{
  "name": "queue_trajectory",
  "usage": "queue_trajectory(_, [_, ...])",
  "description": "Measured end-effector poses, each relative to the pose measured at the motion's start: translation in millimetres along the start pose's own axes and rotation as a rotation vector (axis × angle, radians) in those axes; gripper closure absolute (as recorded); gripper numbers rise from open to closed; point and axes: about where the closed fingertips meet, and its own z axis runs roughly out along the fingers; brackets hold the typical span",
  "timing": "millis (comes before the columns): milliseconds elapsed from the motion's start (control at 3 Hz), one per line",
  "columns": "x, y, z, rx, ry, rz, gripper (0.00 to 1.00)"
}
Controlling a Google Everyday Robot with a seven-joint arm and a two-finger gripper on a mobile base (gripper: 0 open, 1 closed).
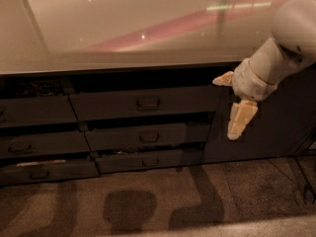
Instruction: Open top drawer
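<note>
We have only one view. The camera stands high in front of the dark grey cabinet [289, 127] and looks steeply down at it, quite near. The glossy pale flat surface [123, 28] fills the upper third. Under it we see the fronts at a slant, among them the wide dark grey flat top drawer [113, 105], and lowest the brownish carpet floor [148, 201]. The cream two-finger pincer [224, 107] is at the right side, fingers spread apart, before the cabinet, just right of that drawer.
</note>
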Motion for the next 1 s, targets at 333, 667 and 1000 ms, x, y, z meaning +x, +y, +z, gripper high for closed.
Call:
queue_trajectory(333, [6.0, 18.6, 3.1, 0.111, 0.017, -0.141, 0.0])
queue_trajectory(667, [11.5, 17.1, 6.9, 0.161, 0.027, -0.199, 0.0])
queue_trajectory(1000, [11.5, 17.1, 6.9, 0.161, 0.027, -0.199, 0.0])
